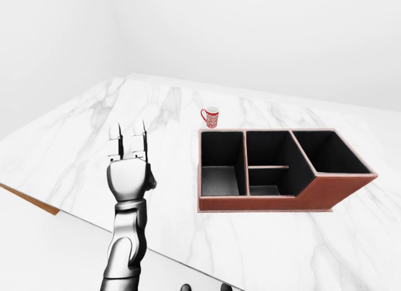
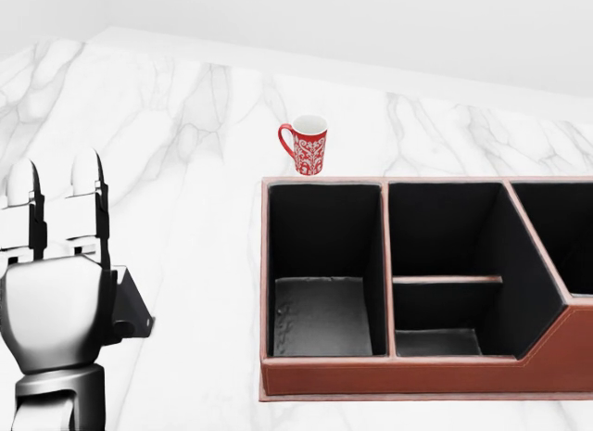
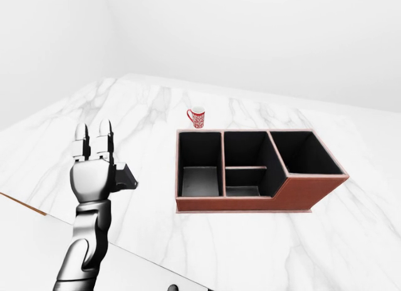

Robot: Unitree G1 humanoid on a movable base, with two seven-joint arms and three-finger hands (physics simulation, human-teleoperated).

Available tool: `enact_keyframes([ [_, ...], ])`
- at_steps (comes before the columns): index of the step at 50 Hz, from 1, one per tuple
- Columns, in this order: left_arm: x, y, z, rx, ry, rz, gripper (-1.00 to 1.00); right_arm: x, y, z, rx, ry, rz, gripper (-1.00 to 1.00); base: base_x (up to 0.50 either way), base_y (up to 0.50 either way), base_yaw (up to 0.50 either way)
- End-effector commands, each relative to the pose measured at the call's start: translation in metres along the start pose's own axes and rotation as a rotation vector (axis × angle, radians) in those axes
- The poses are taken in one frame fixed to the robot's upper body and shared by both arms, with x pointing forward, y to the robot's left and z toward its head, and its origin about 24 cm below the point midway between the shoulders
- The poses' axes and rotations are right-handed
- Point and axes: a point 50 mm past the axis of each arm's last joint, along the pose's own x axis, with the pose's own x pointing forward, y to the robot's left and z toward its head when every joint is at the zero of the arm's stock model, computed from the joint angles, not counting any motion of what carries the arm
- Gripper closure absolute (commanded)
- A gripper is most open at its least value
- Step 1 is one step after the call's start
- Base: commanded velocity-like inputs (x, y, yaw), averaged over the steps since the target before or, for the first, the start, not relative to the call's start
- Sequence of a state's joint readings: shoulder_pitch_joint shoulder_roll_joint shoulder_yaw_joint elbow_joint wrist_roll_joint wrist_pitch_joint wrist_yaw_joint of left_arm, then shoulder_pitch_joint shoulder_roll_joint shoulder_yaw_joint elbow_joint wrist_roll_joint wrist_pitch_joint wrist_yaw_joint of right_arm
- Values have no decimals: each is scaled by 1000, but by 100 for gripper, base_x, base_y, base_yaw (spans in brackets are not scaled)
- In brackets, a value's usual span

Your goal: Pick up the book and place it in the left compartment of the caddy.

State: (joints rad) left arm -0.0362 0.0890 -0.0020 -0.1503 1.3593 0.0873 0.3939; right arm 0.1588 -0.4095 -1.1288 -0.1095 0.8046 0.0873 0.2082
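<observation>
No book shows clearly in any view. The caddy, brown leather with a black inside, lies on the marble at the right of the head view. Its left compartment holds nothing. My left hand stands raised at the lower left, well apart from the caddy. Its two pale fingers point straight up, open, and hold nothing. A dark wedge juts from the right of the palm. I cannot tell whether that wedge is the thumb or something behind the hand. My right hand is out of view.
A red and white patterned mug stands upright just above the caddy's left corner. The caddy's middle compartment has a cross divider, and a larger one lies at the right. The marble table's near edge runs diagonally at the lower left.
</observation>
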Motion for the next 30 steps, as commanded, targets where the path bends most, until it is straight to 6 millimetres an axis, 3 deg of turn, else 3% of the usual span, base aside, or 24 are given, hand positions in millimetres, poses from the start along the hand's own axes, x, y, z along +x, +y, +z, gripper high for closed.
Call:
enact_keyframes([
  [1, 10, -25, -10, -34, 35, -194, -100, -1, 2, 0, -7, 0, 16, -100, 0, 0, 0],
  [30, 19, -47, -27, 141, 5, -383, -100, -1, 2, -3, -19, 15, 27, -100, 0, 0, 0],
])
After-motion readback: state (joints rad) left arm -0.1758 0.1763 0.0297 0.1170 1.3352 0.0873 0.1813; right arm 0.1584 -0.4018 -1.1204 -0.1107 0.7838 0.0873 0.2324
